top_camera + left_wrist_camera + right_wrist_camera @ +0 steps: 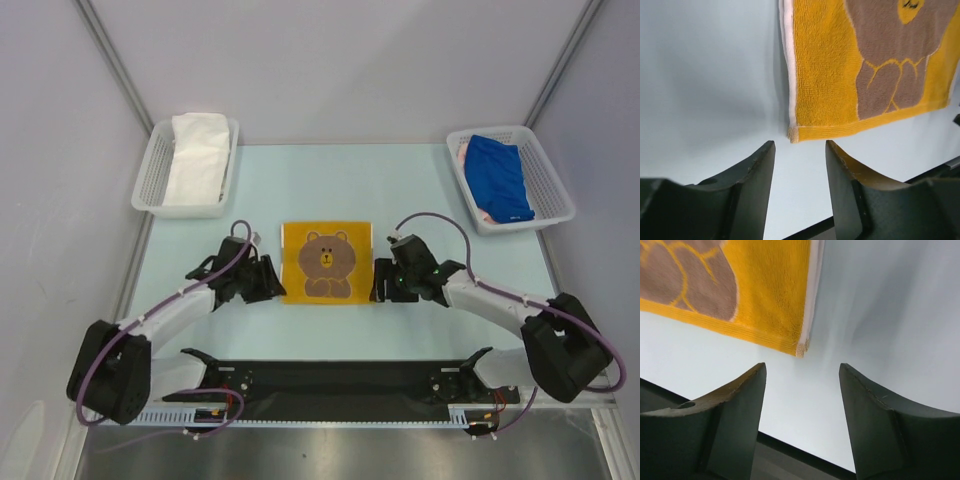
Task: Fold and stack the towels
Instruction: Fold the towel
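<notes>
A yellow towel with a brown bear [325, 262] lies flat in the middle of the table. My left gripper [272, 281] is open and empty just off its near left corner; in the left wrist view the corner [792, 134] lies just ahead of the gripper [800, 146]. My right gripper [380, 283] is open and empty just off the near right corner; in the right wrist view the towel [765, 295] ends just ahead of the gripper [802, 370]. A white towel [197, 155] lies in the left basket. A blue towel [498, 175] lies over a pink one [465, 153] in the right basket.
A white mesh basket [148, 182] stands at the back left and another [556, 185] at the back right. A black bar [340, 378] runs along the near edge between the arm bases. Grey walls close in the table on three sides.
</notes>
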You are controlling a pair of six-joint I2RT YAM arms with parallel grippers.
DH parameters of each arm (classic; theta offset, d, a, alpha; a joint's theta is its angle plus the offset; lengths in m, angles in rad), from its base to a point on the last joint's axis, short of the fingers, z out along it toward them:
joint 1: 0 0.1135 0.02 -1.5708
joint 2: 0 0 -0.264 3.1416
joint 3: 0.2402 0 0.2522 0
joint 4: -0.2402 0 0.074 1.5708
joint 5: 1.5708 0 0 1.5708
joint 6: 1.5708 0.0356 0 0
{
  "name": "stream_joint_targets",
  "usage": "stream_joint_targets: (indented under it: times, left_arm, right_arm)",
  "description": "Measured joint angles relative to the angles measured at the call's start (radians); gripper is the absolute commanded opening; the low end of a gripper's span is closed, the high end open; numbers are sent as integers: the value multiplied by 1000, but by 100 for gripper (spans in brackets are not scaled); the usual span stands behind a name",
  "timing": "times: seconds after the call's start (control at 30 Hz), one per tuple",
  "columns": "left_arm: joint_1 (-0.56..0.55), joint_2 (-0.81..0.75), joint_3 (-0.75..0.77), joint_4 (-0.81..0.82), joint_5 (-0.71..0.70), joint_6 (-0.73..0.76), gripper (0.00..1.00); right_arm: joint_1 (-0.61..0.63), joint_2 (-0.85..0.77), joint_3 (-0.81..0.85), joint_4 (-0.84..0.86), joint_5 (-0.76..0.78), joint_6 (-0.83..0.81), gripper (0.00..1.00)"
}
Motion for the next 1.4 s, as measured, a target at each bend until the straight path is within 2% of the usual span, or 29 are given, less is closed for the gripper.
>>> stream_joint_targets:
  times: [0.13,0.17,0.2,0.27,0.3,0.4,0.57,0.67,0.77,0.97,1.17,1.3,1.4]
  left_arm:
    - [5,-78,94,-103,-37,16,50]
    - [6,-79,135,-109,-36,14,46]
    - [6,-73,171,-103,-33,9,43]
    - [6,-31,254,-51,-8,-9,40]
    - [6,4,288,5,11,-26,38]
    - [6,134,343,181,67,-76,33]
    - [6,444,455,385,136,-132,26]
    - [11,599,521,482,167,-164,22]
    - [19,696,573,510,175,-172,24]
    - [48,812,685,480,199,-161,22]
    - [70,874,742,433,200,-135,22]
    - [80,880,704,441,202,-137,26]
    - [87,880,684,459,219,-137,38]
  right_arm:
    - [-72,-81,59,-51,-31,-5,63]
    - [-90,-85,89,-51,-47,-6,60]
    - [-106,-79,128,-40,-67,-5,52]
    - [-132,-37,206,5,-106,10,47]
    - [-138,4,249,53,-132,18,37]
    - [-152,155,333,259,-204,81,25]
    - [-163,494,403,616,-288,263,15]
    - [-162,674,431,782,-305,379,13]
    - [-158,803,458,890,-294,469,11]
    - [-155,907,547,989,-301,575,8]
    - [-153,947,595,986,-290,604,6]
    - [-154,965,595,989,-290,619,6]
    - [-156,974,597,995,-293,628,6]
